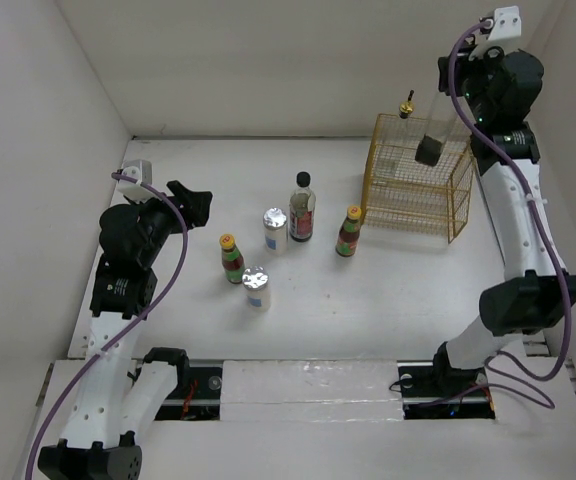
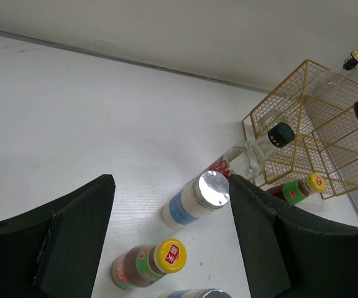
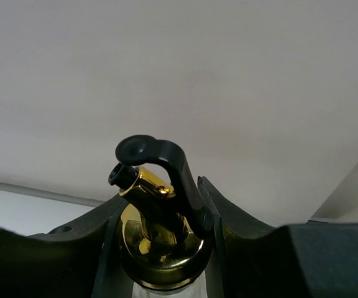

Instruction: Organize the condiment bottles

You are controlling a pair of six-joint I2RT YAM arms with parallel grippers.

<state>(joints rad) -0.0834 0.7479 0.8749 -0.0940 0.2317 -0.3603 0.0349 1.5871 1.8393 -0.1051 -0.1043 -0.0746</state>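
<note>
At the right wrist alone, close up: gold-spouted bottle point(image 3: 160, 245) pinched by its neck in right hand point(image 3: 160, 208).
From above, held at yellow wire basket point(image 1: 408, 195); five other bottles point(image 1: 302, 205) standing on bench point(image 1: 418, 290), left hand point(image 1: 198, 205) spread nearby.

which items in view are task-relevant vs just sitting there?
Job: clear bottle, dark bottle, red bottles, jars.
Other: basket.
</note>
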